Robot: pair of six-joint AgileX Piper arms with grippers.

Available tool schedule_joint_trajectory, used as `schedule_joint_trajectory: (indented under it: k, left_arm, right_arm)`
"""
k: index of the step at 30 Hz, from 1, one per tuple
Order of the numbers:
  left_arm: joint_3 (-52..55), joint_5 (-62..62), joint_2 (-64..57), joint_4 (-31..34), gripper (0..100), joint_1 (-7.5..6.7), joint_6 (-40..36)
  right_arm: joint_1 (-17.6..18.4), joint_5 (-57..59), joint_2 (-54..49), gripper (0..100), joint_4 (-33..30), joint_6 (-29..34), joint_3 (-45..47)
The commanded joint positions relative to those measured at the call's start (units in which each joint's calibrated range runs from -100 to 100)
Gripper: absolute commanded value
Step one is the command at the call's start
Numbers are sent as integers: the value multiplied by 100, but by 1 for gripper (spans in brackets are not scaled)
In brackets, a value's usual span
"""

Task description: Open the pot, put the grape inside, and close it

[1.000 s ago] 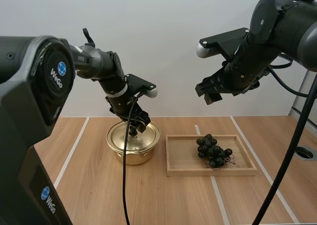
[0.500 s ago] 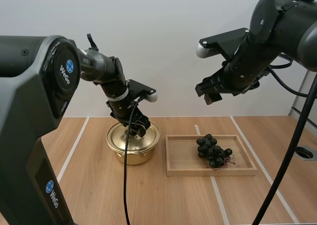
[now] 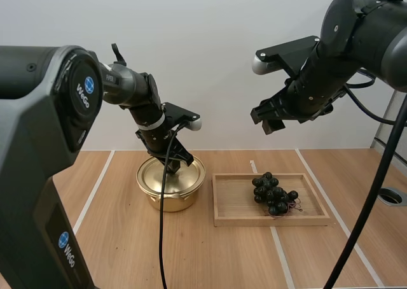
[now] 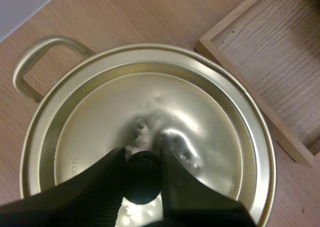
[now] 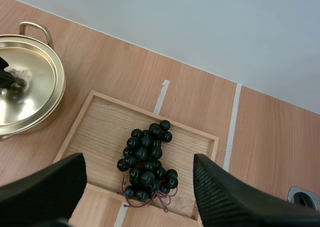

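Squarely over the gold-coloured pot (image 3: 170, 186), the left jaws are seen clamped on the small black knob (image 4: 142, 173) at the centre of the lid (image 4: 165, 102), which is seated flat inside the pot's rim (the pot is closed). One looped side handle (image 4: 37, 52) is shown standing out from the rim. The pot is stood on the wooden tabletop (image 3: 210, 257), just beside the left edge of the wooden tray (image 3: 235, 218) but apart from it. The bunch of dark grapes (image 3: 273, 192) is laid in the tray, toward its right half, with reddish stem ends showing at the near side of the bunch. The right jaws are held high above the tray, well clear of everything on the tabletop. They are spread wide apart with nothing between them, and in the right wrist view the grapes are framed in the gap far below. Strips of pale tape (image 3: 95, 186) are laid along the tabletop, one to the left of the pot and another seen both behind and in front of the tray.
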Motion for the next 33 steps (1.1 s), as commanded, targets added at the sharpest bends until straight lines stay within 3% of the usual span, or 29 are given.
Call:
schedule_joint_trajectory:
  k: [1,14,33]
  left_arm:
    - [-36,33,6,6,0,-17,-58]
    - [-930,1218,-928,29,0,-17,-128]
    - [-2353,1359,-2914,172,0,-17,-246]
  right_arm:
    - [11,13,-27,100,10,-39,-50]
    - [11,502,796,100,-83,-39,-50]
    - [11,812,2316,100,-341,112,-50]
